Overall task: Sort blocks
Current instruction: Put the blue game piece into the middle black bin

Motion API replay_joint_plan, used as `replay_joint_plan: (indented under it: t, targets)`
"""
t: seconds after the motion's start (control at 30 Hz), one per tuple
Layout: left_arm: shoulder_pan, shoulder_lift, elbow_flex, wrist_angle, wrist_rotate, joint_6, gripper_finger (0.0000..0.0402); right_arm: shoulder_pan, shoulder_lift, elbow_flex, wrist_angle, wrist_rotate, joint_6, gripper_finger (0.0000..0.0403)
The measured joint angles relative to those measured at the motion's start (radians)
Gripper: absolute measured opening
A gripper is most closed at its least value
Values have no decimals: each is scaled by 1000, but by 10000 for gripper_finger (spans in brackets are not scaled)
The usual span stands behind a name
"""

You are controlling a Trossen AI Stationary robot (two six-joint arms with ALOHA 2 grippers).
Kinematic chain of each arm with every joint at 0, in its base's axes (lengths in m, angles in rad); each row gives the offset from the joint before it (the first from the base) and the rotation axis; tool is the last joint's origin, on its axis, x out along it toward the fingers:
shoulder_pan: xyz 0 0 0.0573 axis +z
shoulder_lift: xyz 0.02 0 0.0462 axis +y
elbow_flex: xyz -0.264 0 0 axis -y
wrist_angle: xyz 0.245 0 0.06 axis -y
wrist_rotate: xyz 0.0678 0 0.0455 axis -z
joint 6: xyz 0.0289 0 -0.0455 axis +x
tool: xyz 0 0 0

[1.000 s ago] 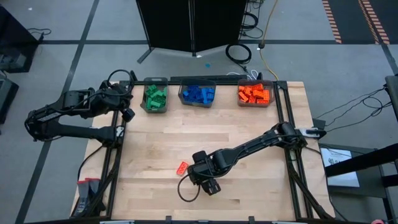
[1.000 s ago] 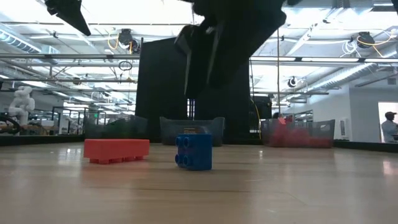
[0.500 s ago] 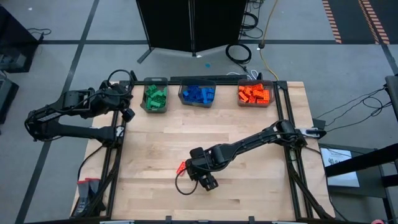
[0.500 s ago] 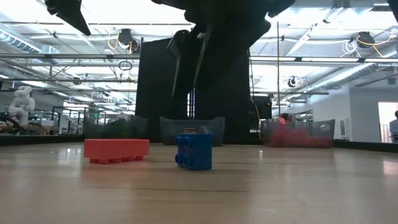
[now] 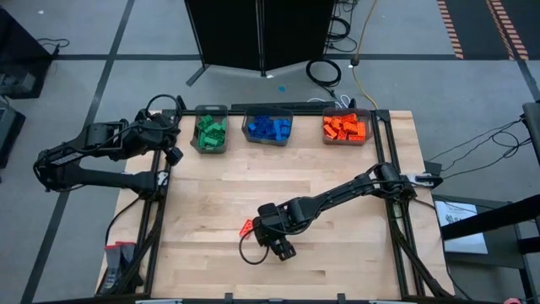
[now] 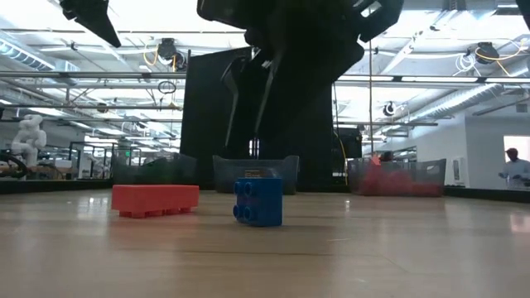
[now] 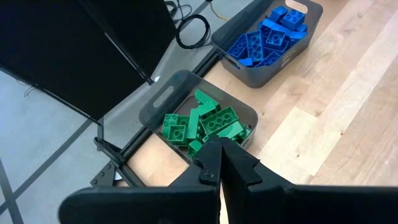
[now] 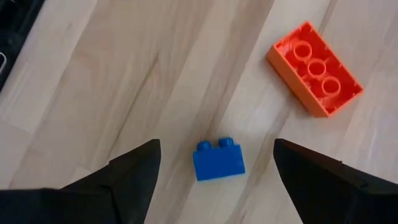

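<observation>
Since a second ago the right pincer (image 8: pixel 214 163) has swung leftward over the front of the tabletop (image 5: pixel 211 194) and spread its fingers wider; it now hangs above the two loose blocks. Its fingers stand wide apart and hold nothing. In the right wrist view the small blue block (image 8: pixel 217 160) lies on its side on the wood directly between the two dark fingers, apart from both. The orange-red block (image 8: pixel 314 68), upturned with its hollow underside showing, lies near the blue one, outside the span of the fingers. In the low view both blocks rest on the tabletop, the blue one (image 6: pixel 257 201) just beside the orange-red one (image 6: pixel 155 199), under the pincer.

The left pincer (image 7: pixel 219 163), fingers pressed together and empty, waits raised to the left of the green bin (image 7: pixel 163 99) at the tabletop's back left.

No readable writing or brand marks show on anything.
</observation>
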Motion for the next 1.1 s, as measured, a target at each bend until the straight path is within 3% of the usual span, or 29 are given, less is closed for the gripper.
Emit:
replay_joint_plan:
  t: [0.33, 1.1]
  targets:
    - [0, 0, 0, 0, 0, -1, 0, 0, 0, -75, 114, -7, 33, 309]
    - [0, 0, 0, -4, 7, 4, 0, -15, 46, -75, 142, -56, 73, 303]
